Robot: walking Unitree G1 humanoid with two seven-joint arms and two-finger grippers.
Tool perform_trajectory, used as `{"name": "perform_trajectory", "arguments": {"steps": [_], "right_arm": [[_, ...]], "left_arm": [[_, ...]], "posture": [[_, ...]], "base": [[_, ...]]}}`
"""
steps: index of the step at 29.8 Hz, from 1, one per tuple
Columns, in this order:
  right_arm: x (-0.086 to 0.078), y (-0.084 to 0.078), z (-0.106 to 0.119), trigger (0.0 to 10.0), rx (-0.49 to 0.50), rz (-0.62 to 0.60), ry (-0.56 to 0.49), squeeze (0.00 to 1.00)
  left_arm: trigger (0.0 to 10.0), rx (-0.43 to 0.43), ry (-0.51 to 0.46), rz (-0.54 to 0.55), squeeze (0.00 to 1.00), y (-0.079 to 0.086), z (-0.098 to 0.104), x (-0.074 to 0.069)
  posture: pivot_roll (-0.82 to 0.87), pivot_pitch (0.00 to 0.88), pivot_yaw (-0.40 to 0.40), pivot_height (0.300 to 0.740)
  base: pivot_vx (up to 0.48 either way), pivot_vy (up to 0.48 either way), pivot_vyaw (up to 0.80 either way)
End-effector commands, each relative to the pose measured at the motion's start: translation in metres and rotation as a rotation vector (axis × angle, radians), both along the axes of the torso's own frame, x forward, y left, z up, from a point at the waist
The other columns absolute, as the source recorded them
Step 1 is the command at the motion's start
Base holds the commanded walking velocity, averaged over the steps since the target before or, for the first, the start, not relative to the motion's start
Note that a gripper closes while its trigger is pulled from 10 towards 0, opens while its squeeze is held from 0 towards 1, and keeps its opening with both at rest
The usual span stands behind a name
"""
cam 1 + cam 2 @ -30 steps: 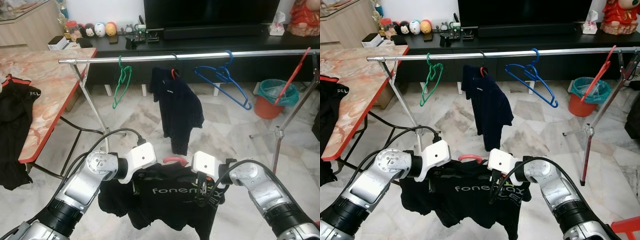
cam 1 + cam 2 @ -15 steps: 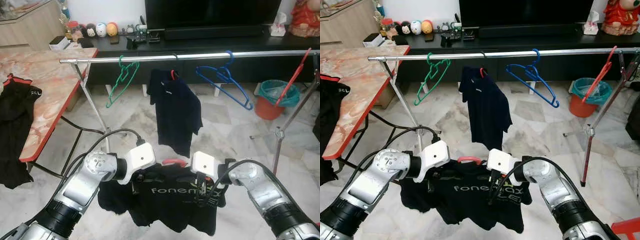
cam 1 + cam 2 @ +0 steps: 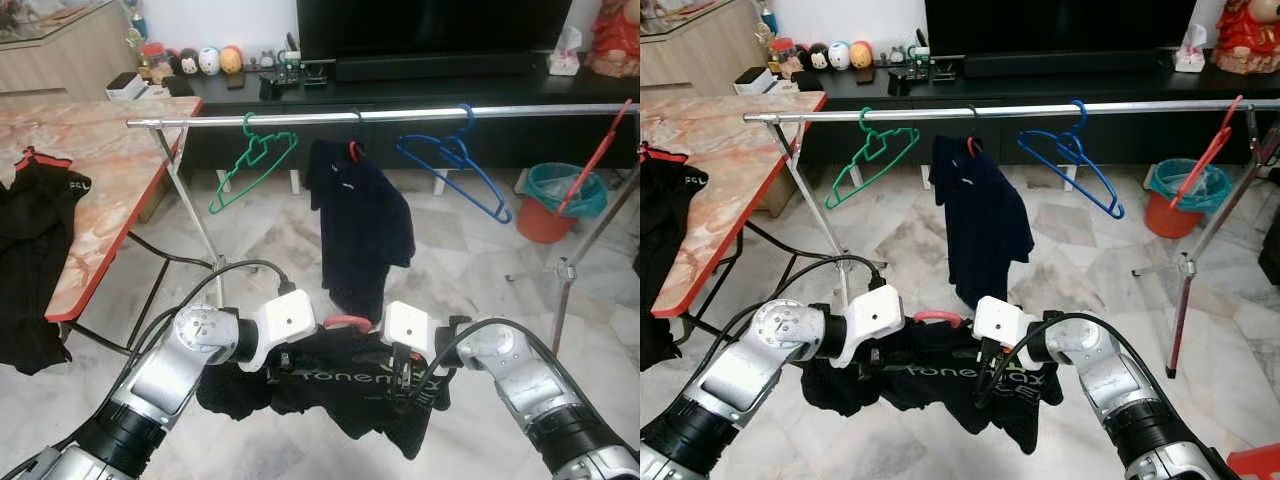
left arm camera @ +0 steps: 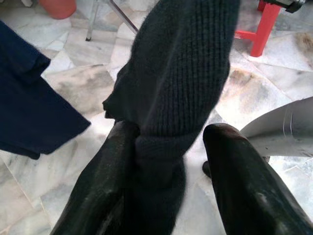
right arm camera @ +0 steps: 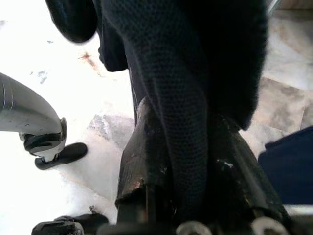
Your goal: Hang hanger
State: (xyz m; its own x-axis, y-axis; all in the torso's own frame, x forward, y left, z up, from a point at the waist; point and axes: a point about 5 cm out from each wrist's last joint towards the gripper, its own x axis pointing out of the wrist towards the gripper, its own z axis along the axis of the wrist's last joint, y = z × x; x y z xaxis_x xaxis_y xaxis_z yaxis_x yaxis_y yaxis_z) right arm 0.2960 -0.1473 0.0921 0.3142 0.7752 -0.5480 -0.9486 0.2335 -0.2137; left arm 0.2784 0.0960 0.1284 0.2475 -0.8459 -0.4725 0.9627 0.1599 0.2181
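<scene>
Step in hand, judged: carrying the loaded hanger up to the rail (image 3: 400, 112) and hooking it on. To do it well, both arms should rise together so the garment stays level, and the hook should be aimed at a bare stretch of rail, probably between the navy shirt (image 3: 362, 225) and the blue hanger (image 3: 455, 170), or just beside the green hanger (image 3: 255, 165). Grip should hold until the hook seats.

Items, largest first:

- Clothes rail: silver bar across the upper frame, on splayed legs over marble floor.
- Worktop (image 3: 90, 170): marbled, red-edged, left of frame, a dark garment draped on it.
- Black T-shirt (image 3: 350, 385): lower centre of frame, slung between the two arms, white lettering partly readable, fabric bunched and sagging.
- Red hanger (image 3: 347, 322): its hook pokes up at lower centre, between the white wrist housings; the rest lies under the shirt.
- Left gripper (image 4: 168, 161): fingers apart, with dark knit fabric lying against one finger.
- Right gripper (image 5: 188, 147): fingers pressed together on the shirt fabric.
</scene>
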Motion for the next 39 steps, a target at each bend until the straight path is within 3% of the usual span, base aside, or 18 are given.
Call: {"name": "perform_trajectory", "arguments": {"steps": [1,8,9,10,11,12,39], "right_arm": [[0.0079,0.0099,0.0253,10.0,0.079,0.006,-0.100,0.00],[0.0071,0.0116,0.0268,10.0,0.084,0.017,-0.100,0.00],[0.0072,0.0117,0.0265,10.0,0.082,0.018,-0.100,0.00],[0.0072,0.0117,0.0265,10.0,0.082,0.018,-0.100,0.00],[0.0072,0.0118,0.0265,10.0,0.082,0.018,-0.100,0.00],[0.0072,0.0119,0.0265,10.0,0.082,0.018,-0.101,0.00],[0.0059,0.0121,0.0296,10.0,0.095,0.020,-0.094,0.00]], "left_arm": [[10.0,0.032,0.042,-0.031,0.00,-0.0028,-0.0109,-0.0055],[10.0,0.028,0.044,-0.020,0.00,-0.0022,-0.0114,-0.0045],[8.8,0.025,0.048,-0.020,0.00,-0.0023,-0.0113,-0.0047],[8.8,0.025,0.048,-0.020,0.00,-0.0023,-0.0113,-0.0047],[4.0,0.024,0.049,-0.023,0.00,-0.0024,-0.0109,-0.0051],[0.0,0.020,0.052,-0.024,0.00,-0.0025,-0.0106,-0.0053],[0.0,-0.010,0.091,-0.062,0.00,-0.0007,-0.0078,-0.0106]], "posture": [[-0.07,0.014,0.083,0.740],[-0.07,0.016,0.084,0.740],[-0.07,0.016,0.084,0.740],[-0.07,0.016,0.084,0.740],[-0.07,0.016,0.084,0.740],[-0.07,0.016,0.084,0.740],[-0.07,0.017,0.079,0.740]], "base": [[0.000,0.000,0.00],[0.000,0.000,0.00],[0.000,0.000,0.00],[0.000,0.000,0.00],[0.000,0.000,0.00],[0.000,0.000,0.00],[0.000,0.000,0.00]]}}
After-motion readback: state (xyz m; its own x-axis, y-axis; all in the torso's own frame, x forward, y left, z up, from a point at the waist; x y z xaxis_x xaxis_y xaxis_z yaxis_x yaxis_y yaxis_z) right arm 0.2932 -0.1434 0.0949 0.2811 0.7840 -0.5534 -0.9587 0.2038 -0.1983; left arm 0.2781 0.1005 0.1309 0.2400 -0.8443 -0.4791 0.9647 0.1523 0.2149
